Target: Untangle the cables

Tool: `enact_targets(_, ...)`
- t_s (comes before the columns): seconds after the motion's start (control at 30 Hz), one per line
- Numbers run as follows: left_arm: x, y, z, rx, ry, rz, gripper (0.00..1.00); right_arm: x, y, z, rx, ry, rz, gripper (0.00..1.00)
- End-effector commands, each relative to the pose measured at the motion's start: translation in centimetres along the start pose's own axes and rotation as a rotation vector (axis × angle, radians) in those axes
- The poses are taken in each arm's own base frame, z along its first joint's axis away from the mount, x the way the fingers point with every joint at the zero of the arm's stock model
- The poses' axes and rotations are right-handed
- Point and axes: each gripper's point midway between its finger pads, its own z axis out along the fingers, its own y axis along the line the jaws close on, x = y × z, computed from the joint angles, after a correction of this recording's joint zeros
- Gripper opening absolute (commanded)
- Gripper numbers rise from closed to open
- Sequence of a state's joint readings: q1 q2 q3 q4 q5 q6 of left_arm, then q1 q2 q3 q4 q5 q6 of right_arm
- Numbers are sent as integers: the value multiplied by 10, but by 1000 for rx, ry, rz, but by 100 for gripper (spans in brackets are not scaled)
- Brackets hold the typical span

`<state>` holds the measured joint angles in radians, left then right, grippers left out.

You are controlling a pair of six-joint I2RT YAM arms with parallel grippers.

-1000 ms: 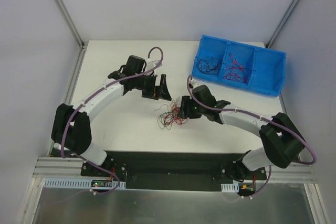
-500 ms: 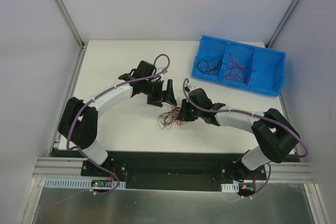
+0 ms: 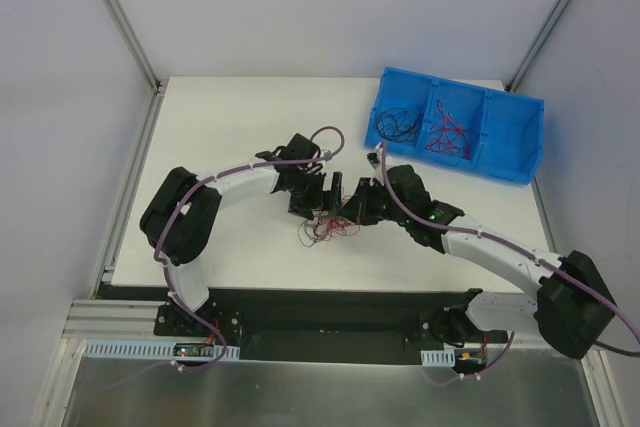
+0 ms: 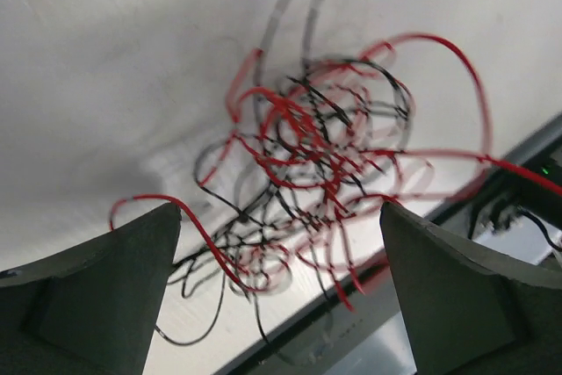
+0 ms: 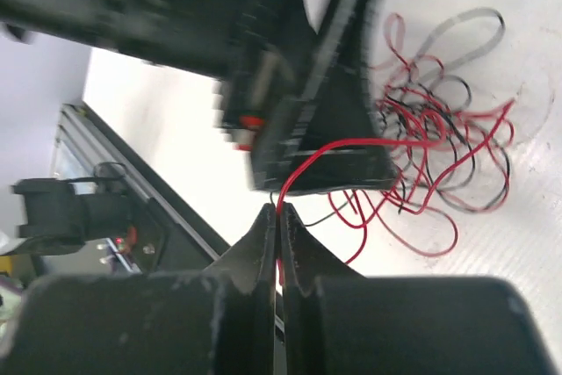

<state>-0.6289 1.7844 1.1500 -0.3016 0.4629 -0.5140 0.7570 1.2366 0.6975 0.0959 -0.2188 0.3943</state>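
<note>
Cables (image 3: 322, 228) near table (image 3: 220, 127) centre, off edges

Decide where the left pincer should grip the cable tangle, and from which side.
Probably the big red loop arching out beyond the tangle: a lone strand, away from the knot. Come from above, the open left pincer straddling it.

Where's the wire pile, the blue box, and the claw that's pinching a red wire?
wire pile (image 4: 316, 155), left wrist view, middle of the tangle
blue box (image 3: 490, 169), top view, its front wall
right gripper (image 5: 278, 210), right wrist view, between its shut fingertips
</note>
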Motion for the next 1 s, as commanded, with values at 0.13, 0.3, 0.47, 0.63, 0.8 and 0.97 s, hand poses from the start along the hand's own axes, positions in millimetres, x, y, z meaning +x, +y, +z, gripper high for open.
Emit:
enact_targets(0.13,-11,36,28,-162,-34,-40,90,-86,84,-88,-156,-268,-66,0)
enact_targets(0.3,-14,55,20,-237,-79,-59,85,-130,133,-156,-220,-391,-171,0)
enact_targets(0.47,-15,62,14,-248,-93,-76,85,-166,166,-224,-237,-530,-269,1)
enact_targets(0.63,-12,66,11,-252,-98,-78,84,-191,189,-294,-244,-700,-346,0)
enact_targets(0.8,-12,72,12,-261,-98,-97,85,-204,202,-340,-251,-816,-396,0)
enact_targets(0.97,-16,70,7,-248,-115,-98,84,-212,206,-354,-240,-860,-430,0)
